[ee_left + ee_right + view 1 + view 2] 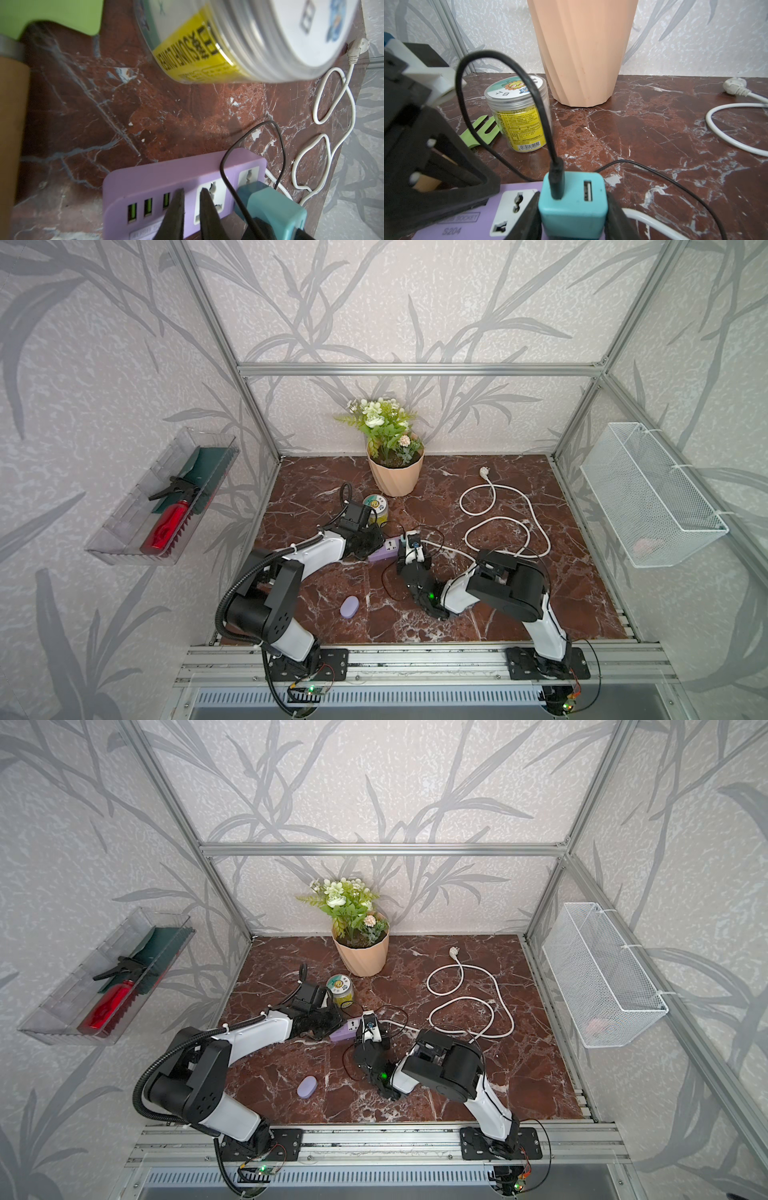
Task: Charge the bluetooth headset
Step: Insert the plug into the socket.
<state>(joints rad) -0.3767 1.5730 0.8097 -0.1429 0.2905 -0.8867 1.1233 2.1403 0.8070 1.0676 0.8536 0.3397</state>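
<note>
Teal and boxy, the USB charger sits at the bottom middle of the right wrist view. The right gripper has its jaws closed on both sides of it. My guess is the charger is being seated, or steadied, in an end socket of the purple power strip. A black cable is plugged into one charger port and arches over the strip, and I cannot tell where its free end lies. The left gripper bears down on the strip's face, jaws only a sliver apart with nothing between them, seemingly to keep the strip from sliding. That arm lies low and stretched out toward the strip. The right arm is folded sharply at the elbow, wrist doubled back so its fingers point at the strip. The bluetooth headset lies alone on the marble table, well apart from the strip on the side toward the arms' bases. No cable is in it, so charging looks not yet begun.
</note>
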